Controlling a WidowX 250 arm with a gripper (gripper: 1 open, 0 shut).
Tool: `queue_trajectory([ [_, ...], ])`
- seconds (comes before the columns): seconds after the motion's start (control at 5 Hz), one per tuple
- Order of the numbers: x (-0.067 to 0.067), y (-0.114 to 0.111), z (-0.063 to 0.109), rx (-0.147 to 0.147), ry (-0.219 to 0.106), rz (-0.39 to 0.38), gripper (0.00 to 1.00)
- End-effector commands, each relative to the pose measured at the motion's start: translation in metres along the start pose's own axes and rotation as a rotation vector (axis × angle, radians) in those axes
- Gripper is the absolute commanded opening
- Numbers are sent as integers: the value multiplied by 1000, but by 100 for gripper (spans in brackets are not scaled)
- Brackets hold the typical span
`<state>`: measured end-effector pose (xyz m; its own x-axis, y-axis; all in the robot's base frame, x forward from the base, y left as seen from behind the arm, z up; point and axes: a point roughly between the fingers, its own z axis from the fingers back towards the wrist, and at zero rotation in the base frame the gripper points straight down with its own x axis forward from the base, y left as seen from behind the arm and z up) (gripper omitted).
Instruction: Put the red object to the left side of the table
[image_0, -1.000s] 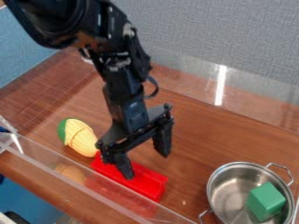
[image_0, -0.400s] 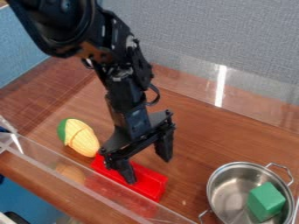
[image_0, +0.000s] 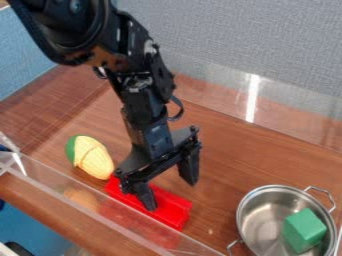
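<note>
Your gripper (image_0: 160, 178) has come down a little over the last second and now sits low over the red block (image_0: 150, 208). In the last few tenths of a second nothing has shifted: arm, block and everything else look the same. The jaws are spread wide, one finger reaching down onto the block's left part, the other standing clear to the right above the wood. From this angle you cannot quite tell whether the lower finger is touching the block or just in front of it.

The red block lies flat on the table (image_0: 254, 130), close to the near clear wall, just beside the yellow corn toy (image_0: 90, 156) and apart from the steel pot (image_0: 267, 212) holding the green cube (image_0: 305, 231).

So the descent looks finished and the block is not yet gripped. It has not been carried anywhere, so the whole move to the left side remains. Your next step is probably to close on the block, minding the corn right next to it.
</note>
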<state>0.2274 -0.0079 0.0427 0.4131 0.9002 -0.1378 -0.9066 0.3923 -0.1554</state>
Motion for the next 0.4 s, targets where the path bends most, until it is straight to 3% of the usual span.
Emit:
queue_trajectory([
  [0.0,7,-11,16,-60,-28,5,100],
  [0.2,10,-13,17,-69,-30,12,100],
])
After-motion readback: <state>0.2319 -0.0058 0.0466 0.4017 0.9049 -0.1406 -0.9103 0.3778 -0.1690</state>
